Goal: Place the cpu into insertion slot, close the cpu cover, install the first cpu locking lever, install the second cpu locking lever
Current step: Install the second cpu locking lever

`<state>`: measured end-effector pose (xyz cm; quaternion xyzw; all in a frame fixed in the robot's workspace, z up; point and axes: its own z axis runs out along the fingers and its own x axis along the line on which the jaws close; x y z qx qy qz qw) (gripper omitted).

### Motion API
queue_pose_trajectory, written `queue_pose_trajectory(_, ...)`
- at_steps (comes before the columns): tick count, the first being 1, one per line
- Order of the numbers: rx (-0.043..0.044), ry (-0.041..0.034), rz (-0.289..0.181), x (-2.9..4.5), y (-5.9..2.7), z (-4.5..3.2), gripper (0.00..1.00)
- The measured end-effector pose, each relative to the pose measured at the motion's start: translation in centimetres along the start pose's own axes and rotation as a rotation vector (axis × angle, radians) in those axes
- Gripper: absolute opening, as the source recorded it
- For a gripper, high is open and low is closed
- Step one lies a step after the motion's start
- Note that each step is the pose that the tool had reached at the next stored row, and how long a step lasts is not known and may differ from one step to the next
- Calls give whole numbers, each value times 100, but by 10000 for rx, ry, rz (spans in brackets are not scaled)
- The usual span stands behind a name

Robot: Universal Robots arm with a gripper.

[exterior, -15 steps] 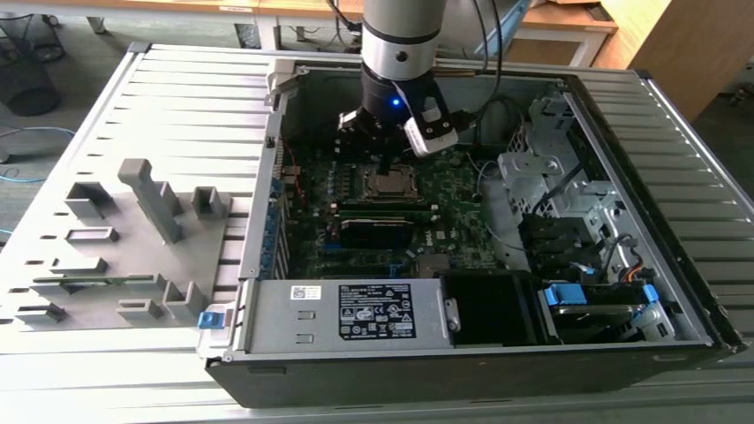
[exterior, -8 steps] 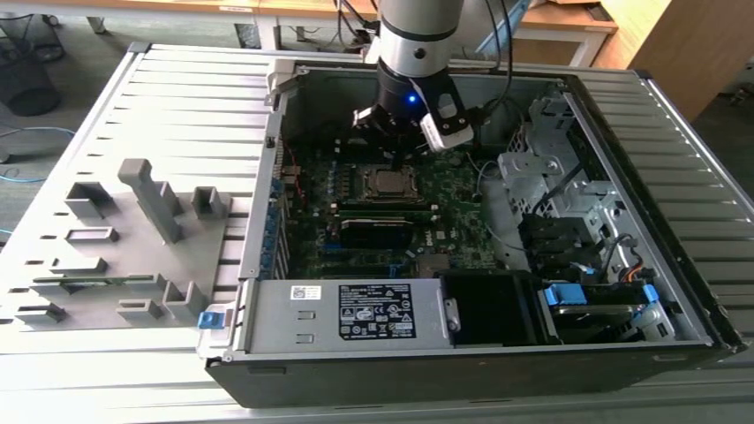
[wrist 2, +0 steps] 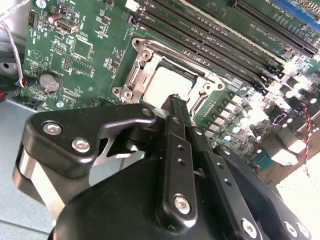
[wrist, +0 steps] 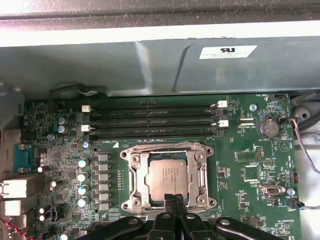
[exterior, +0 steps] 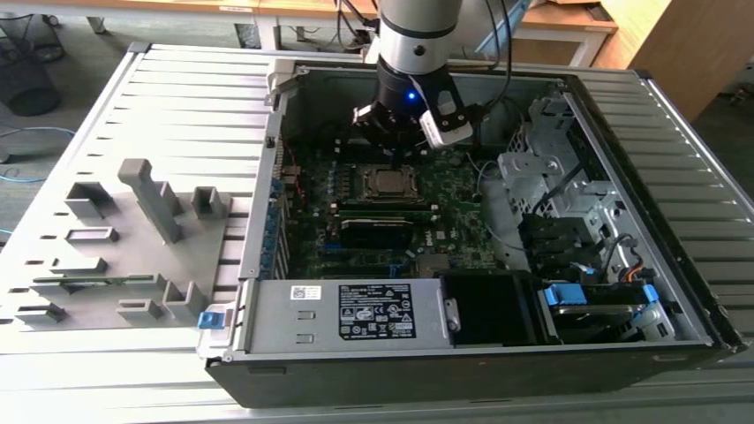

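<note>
The cpu (wrist: 167, 180), a dull silver square, sits in its socket on the green motherboard (wrist: 250, 165), framed by the silvery cpu cover (wrist: 167, 152) lying flat around it. My pincer (wrist: 173, 200), black fingers pressed together and holding nothing, hangs just over the socket's near edge in both wrist views. Long black memory slots (wrist: 150, 122) run beside the socket. In the exterior view my arm (exterior: 415, 35) reaches into the open computer case (exterior: 659, 221), resting on a ribbed grey counter (exterior: 177, 106).
</note>
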<state>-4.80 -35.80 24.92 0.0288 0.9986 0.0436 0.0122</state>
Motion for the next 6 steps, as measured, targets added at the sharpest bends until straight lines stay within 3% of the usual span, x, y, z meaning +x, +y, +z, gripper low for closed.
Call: queue_pose_trajectory(6, 1, 0, 0, 0, 3, 0, 11)
